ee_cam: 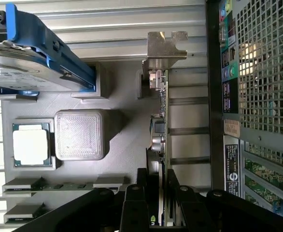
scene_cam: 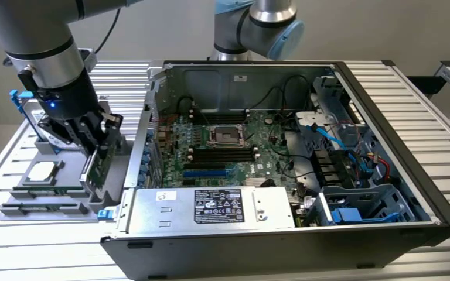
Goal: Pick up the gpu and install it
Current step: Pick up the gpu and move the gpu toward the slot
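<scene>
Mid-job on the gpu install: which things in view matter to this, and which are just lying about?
For the job: gpu, upright in the gripper's fingers; gripper, closed on it; open computer case; motherboard.
Lying about: processor chip; hard drive in blue frame; memory sticks.

The arm reaches down at the exterior view's left, wrist near vertical, its pincer (scene_cam: 94, 151) pointing downward, fingers (ee_cam: 134, 200) clamped on the gpu (ee_cam: 160, 137).
</scene>
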Tool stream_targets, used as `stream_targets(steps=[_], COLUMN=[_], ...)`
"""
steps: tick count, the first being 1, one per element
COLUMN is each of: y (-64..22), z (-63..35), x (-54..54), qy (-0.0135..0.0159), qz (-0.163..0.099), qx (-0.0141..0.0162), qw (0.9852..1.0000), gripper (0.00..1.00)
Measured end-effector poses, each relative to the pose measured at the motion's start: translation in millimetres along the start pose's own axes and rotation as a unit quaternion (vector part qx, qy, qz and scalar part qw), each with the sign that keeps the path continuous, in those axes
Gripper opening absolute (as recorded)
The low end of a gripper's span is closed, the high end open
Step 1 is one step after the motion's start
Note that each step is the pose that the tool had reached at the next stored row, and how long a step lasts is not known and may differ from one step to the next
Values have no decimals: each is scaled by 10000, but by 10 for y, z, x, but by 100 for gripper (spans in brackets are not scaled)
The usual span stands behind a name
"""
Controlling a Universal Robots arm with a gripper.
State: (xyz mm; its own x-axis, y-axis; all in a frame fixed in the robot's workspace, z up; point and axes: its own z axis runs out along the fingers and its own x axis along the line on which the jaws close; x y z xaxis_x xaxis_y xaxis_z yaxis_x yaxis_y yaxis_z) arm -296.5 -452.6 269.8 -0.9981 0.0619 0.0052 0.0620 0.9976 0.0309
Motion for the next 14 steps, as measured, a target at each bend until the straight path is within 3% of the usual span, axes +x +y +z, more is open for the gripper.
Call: stream_targets(steps=[5,14], y=[5,17], z=[-164,-564], x=[1,3], qy=[1,1], qz=[0,0], qx=[-5,-18], qw=[10000,10000], gripper=[27,27])
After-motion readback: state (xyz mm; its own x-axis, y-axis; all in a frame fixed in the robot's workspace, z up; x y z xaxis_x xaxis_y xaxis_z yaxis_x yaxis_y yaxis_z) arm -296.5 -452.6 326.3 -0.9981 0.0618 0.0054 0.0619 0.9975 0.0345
